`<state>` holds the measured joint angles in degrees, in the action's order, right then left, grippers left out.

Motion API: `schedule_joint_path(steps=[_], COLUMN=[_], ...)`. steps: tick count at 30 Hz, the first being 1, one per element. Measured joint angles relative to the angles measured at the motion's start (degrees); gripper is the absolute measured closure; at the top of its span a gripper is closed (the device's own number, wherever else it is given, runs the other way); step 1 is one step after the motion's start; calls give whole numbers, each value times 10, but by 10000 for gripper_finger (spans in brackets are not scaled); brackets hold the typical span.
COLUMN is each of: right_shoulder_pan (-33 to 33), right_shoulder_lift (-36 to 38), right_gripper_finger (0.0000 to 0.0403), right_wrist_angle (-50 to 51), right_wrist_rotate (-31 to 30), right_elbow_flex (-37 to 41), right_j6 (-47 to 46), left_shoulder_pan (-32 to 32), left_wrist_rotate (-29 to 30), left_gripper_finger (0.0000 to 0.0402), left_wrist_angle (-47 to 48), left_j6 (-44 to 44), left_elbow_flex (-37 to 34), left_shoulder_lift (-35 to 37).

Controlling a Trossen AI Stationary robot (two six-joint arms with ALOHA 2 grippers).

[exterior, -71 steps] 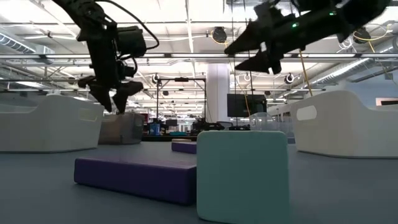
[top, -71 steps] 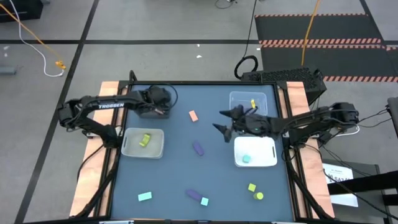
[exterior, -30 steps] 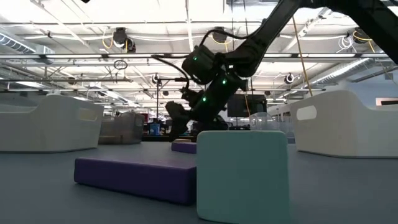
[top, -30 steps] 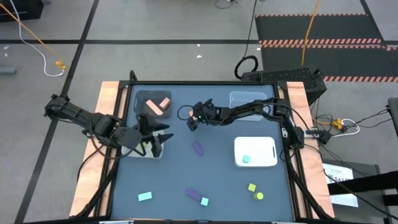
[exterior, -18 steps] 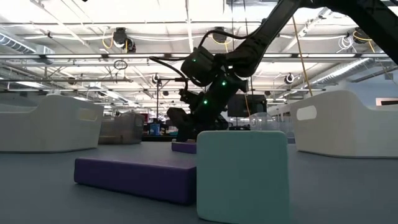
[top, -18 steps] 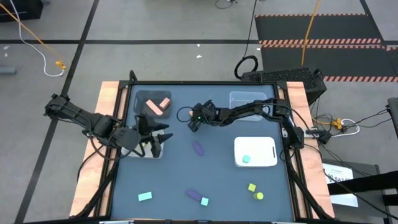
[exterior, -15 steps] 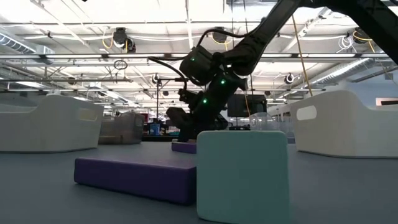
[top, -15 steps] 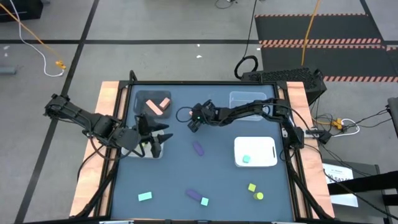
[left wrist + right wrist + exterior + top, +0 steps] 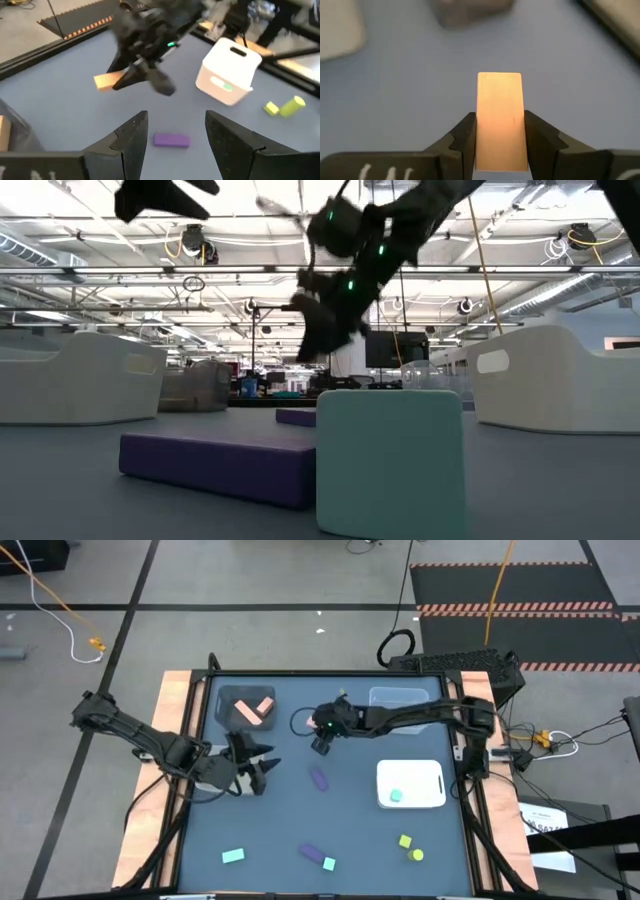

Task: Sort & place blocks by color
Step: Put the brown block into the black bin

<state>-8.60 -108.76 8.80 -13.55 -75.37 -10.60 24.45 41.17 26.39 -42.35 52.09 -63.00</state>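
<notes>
Right claw (image 9: 500, 132): clamped on a salmon-orange bar (image 9: 500, 120), held above the counter (image 9: 350, 830) near the dark grey bin (image 9: 247, 710).
Left claw (image 9: 172, 132): fingers spread, empty, hovering by the dark grey bin.
Sorted: two salmon-orange blocks (image 9: 250, 711) in the dark grey bin; one teal block (image 9: 396, 796) in the white bin (image 9: 410, 783).
Left loose: purple bar (image 9: 319, 778), teal bar (image 9: 233, 856), purple-and-teal pair (image 9: 318, 858), yellow-green pair (image 9: 410, 847).
Progress: seemingly under half.

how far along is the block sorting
Partly done. Two salmon blocks lie in the dark grey bin, and a teal cube in the white bin. The right gripper holds another salmon bar. Left: purple bar and teal block, among others.
</notes>
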Motion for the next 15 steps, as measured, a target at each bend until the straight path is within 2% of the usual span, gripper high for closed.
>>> schedule_joint_path(steps=[3, 10, 15], right_shoulder_pan=[28, 104, 142], right_shoulder_lift=[34, 90, 97], right_gripper_finger=[290, 290, 290], right_wrist_angle=[1, -14, -55], right_wrist_rotate=[-5, -110, -148], right_elbow_flex=[0, 0, 0], right_j6=[48, 163, 232], left_shoulder_pan=[-9, -37, -53], left_wrist_rotate=[10, 37, 37], left_gripper_finger=[204, 204, 204], left_wrist_angle=[-79, -243, -292], left_j6=[0, -1, -2], left_elbow_flex=[-44, -113, -128], left_shoulder_lift=[0, 0, 0])
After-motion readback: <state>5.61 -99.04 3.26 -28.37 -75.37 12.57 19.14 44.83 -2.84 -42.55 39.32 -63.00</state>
